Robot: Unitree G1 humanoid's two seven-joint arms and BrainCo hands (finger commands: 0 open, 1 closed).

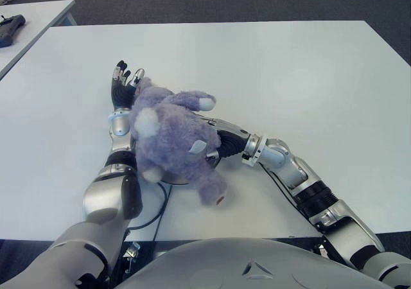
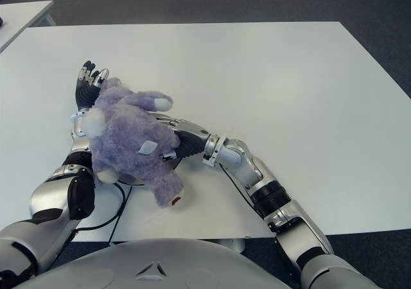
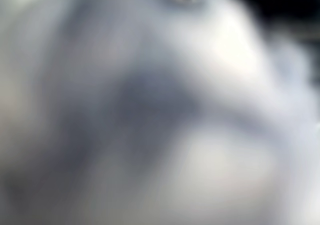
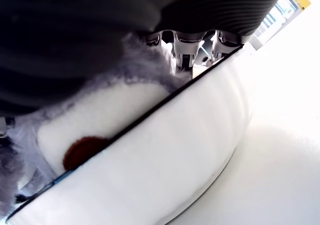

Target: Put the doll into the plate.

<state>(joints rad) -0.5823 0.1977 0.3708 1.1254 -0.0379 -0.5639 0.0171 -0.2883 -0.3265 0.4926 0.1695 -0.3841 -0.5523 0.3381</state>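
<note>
The purple doll already lies over the plate, covering almost all of it; only a sliver of rim peeks out under the doll's near side, and the right wrist view shows the white rim close up with fur and a foot pad with a dark red spot just above its edge. One leg hangs out past the plate's near edge toward the robot. So the placing looks mostly done; what remains, I'd judge, is letting go, drawing both hands clear and perhaps settling the toy fully inside.

The left hand shows just beyond the doll's far-left side, fingers stretched out and spread, pointing away from the robot; the toy leans against its palm and wrist, but nothing is curled around it. The right hand is tucked against the doll's right side at the plate's edge, its fingers reaching into the fur. Whether they pinch the fur or merely press it, I cannot tell. The white surface carries everything.
</note>
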